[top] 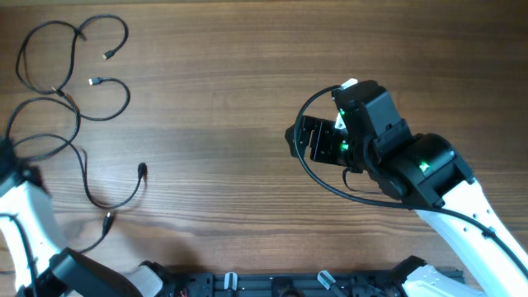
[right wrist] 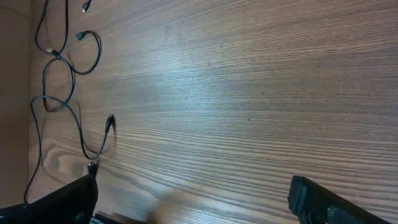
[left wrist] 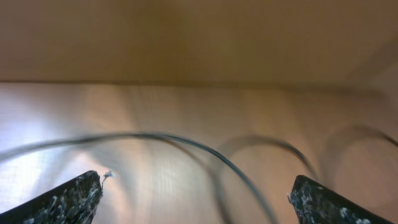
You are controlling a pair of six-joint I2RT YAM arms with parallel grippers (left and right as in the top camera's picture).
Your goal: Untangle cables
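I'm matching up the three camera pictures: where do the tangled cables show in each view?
Overhead: cables in the upper left, trailing down the left side.
Left wrist: blurred, arcing across the lower middle.
Right wrist: down the left edge.
Shared landmark: the wood-grain table.

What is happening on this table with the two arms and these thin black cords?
Two robot arms work at a wooden table to untangle the cables. These lie in loose, crossing loops on the robot's left side. The left claw is open and well above them; one cable passes blurred in front of it, not gripped. The right claw is also open, over bare wood, well apart from the cables.
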